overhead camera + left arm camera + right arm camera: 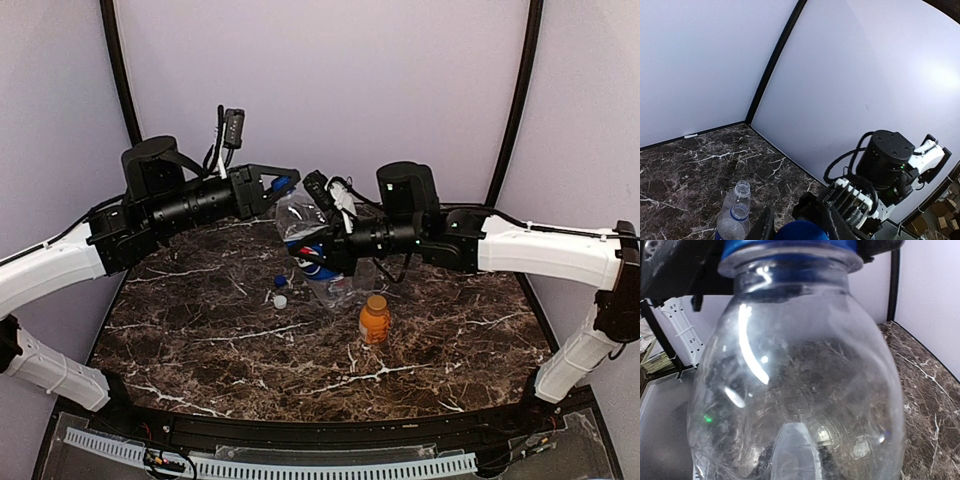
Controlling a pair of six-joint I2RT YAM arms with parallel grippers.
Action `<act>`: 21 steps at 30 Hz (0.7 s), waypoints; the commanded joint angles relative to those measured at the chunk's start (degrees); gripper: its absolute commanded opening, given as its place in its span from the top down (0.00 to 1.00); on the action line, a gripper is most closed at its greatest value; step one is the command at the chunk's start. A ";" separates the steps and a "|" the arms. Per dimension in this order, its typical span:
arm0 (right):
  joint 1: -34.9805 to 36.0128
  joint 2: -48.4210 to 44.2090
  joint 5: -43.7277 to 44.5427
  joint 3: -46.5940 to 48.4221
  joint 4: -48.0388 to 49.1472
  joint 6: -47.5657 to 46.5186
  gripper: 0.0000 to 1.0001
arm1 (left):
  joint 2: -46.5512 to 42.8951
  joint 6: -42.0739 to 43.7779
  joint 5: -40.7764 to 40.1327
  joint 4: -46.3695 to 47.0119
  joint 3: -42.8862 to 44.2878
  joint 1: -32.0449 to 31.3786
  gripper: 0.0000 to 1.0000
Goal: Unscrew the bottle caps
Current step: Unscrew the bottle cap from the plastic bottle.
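Two grippers work together mid-frame: we squeeze the Pepsi bottle [300, 216] steady with the right gripper [314, 254] so the left gripper [283, 185], pinching its blue cap [790, 250], can twist.

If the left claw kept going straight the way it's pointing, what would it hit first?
The blue cap. The left gripper looks clamped on it, a finger on either side. Directly behind the cap is the Pepsi bottle, which the right gripper holds tilted above the table.
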 commanded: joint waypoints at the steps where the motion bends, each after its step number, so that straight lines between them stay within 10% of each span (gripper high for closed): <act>1: 0.98 -0.55 18.49 0.27 1.42 1.14 0.90 | -0.50 -2.24 -16.59 -1.91 -0.27 -0.44 0.92; 21: -0.98 -3.05 -23.11 -3.63 3.34 -4.60 0.90 | -4.94 6.68 20.87 5.82 -1.72 2.97 0.26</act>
